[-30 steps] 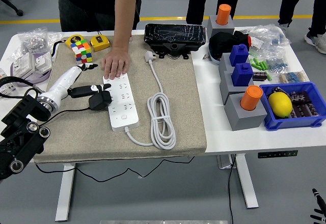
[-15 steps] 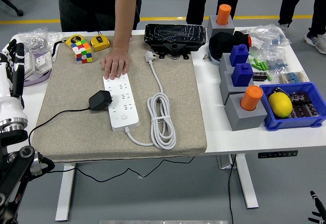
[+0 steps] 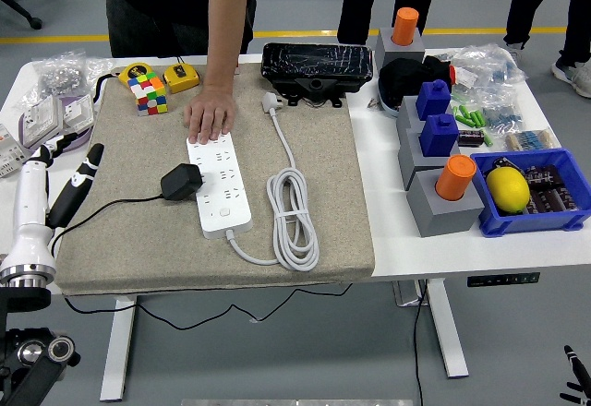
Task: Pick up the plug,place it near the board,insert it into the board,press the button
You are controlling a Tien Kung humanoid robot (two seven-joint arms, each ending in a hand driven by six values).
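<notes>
The left hand point(image 3: 57, 180) hovers over the near-left corner of the beige mat point(image 3: 323, 221) with its fingers point(image 3: 81, 177) stretched out nearly straight and gripping nothing. Ahead of those fingertips and off to their right, well clear of them, lies the black plug point(image 3: 181, 182), an adapter block resting against the left edge of the white power strip point(image 3: 220, 185), its thin black cable point(image 3: 102, 210) trailing back toward the hand and off the mat's left edge. It looks set down beside the sockets, not pushed into one, so I judge the insertion and the button press remain to be done.

Beyond the plug, at the strip's far end, a person's hand point(image 3: 211, 115) lies flat on the strip, most likely pinning it so it will not slide when the plug is pressed in. The strip's own white cord point(image 3: 294, 217) coils to the right.

The right hand is partly in view at the bottom right corner.
</notes>
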